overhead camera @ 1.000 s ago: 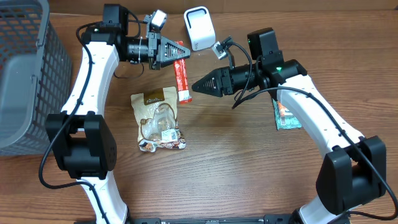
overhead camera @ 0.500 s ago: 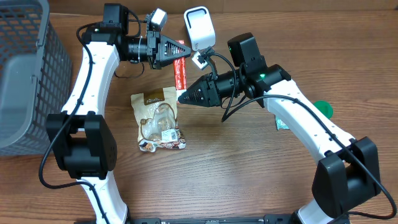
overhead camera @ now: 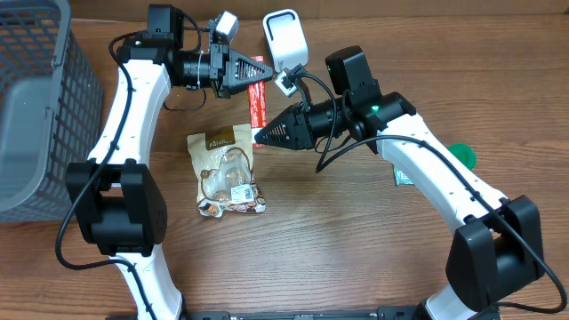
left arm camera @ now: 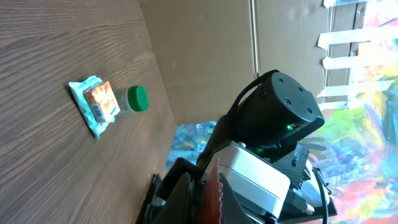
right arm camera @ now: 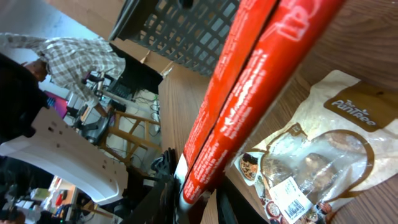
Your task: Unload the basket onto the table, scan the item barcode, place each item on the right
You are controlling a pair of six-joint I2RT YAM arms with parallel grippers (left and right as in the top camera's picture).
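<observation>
A long red packet [overhead camera: 259, 105] hangs above the table just below the white barcode scanner [overhead camera: 284, 40]. My left gripper [overhead camera: 260, 74] is shut on its top end; in the left wrist view the packet's serrated red edge [left arm camera: 216, 193] sits pinched between the dark jaws. My right gripper [overhead camera: 258, 136] comes in from the right and is part open around the packet's lower end. In the right wrist view the red packet [right arm camera: 249, 81] runs up from between the fingers [right arm camera: 163, 202]. No barcode shows on the packet.
A see-through snack bag [overhead camera: 228, 173] with a white label lies below the packet, also visible as the snack bag [right arm camera: 317, 162]. A grey basket [overhead camera: 36, 98] stands at the left. A green-capped bottle [overhead camera: 462, 156] and a teal packet [overhead camera: 403, 176] lie under the right arm.
My right gripper moved left to the red packet's lower end and is closing on it. The left gripper kept still, holding the top end.
</observation>
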